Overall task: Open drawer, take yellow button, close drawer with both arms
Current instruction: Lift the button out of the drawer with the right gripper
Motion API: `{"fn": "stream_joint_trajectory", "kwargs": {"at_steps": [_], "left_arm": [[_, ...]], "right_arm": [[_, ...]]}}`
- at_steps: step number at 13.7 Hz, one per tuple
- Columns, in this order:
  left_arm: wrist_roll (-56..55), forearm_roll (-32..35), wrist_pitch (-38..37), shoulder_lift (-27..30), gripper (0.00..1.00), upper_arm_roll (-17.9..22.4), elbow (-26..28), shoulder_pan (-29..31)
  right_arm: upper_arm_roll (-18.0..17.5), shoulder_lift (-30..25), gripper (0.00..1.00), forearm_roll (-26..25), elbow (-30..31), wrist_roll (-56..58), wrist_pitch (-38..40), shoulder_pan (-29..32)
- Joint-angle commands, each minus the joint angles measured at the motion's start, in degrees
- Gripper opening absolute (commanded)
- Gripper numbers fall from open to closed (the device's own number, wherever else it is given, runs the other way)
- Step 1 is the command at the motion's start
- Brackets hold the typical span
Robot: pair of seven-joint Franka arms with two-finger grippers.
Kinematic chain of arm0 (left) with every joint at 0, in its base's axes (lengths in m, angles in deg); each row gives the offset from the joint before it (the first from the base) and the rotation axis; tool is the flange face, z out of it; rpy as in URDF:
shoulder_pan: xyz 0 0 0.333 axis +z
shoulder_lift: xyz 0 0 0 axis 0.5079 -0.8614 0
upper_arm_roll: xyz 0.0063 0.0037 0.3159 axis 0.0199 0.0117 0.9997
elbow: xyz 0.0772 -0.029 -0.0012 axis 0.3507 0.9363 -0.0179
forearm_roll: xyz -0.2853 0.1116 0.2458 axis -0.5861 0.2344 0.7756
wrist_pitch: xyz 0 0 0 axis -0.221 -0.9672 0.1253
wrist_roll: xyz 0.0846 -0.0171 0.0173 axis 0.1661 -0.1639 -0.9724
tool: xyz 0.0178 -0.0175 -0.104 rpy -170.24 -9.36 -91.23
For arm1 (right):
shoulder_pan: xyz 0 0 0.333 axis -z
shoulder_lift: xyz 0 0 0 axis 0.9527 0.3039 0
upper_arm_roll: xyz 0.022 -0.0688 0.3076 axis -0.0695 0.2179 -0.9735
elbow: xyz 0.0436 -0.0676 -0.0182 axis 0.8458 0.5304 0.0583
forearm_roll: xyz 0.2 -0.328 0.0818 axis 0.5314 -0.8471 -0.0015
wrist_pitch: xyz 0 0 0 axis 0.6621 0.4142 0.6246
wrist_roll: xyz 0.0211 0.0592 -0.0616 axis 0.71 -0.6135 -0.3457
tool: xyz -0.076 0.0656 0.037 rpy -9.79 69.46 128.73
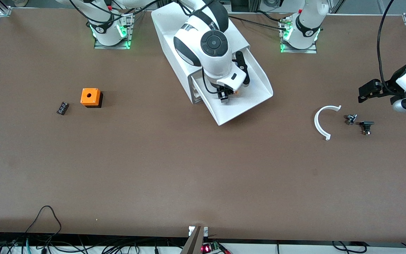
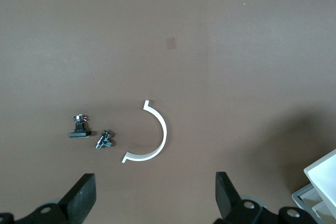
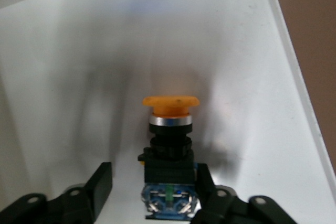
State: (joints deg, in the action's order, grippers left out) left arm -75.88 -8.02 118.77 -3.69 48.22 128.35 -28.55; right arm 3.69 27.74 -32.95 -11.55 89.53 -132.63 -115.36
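The white cabinet (image 1: 174, 53) stands near the robots' bases with the top drawer (image 1: 248, 102) pulled out toward the front camera. The button (image 3: 170, 129), orange cap on a black body, lies on the drawer floor, and only a sliver of its orange (image 1: 235, 92) shows in the front view. My right gripper (image 3: 153, 179) is down in the drawer (image 3: 79, 77) around the button's body. One finger touches it and a gap remains at the other finger (image 3: 102, 179). My left gripper (image 1: 365, 94) hangs open over bare table at the left arm's end, nothing between its fingers (image 2: 84, 190).
A white curved piece (image 1: 323, 121) and two small dark parts (image 1: 351, 118) (image 1: 366, 127) lie toward the left arm's end. An orange cube with a hole (image 1: 90, 97) and a small black part (image 1: 62, 108) lie toward the right arm's end.
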Motion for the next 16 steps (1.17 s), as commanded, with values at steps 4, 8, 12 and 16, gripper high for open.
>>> {"fn": "stream_joint_trajectory", "kwargs": {"at_steps": [4,8,12,16], "left_arm": [[-0.11,1.46,-1.02,0.00,1.00,0.12,-0.59,-0.48],[-0.64,1.46,-1.02,-0.09,1.00,0.12,-0.59,-0.57],[-0.82,1.28,-0.59,-0.26,1.00,0.12,-0.59,-0.57],[-0.12,2.34,2.83,-0.79,1.00,0.12,-0.07,-0.57]], "right_arm": [[-0.16,1.41,0.44,-2.09,-2.37,0.32,0.73,-0.64],[-0.16,1.23,0.29,-2.09,-2.46,-0.03,0.11,-0.81],[-0.16,-0.86,0.27,-2.09,-2.46,-1.86,-0.59,-1.51],[-0.07,-5.08,0.27,-2.18,-2.55,-10.02,-1.12,-0.38]]}}
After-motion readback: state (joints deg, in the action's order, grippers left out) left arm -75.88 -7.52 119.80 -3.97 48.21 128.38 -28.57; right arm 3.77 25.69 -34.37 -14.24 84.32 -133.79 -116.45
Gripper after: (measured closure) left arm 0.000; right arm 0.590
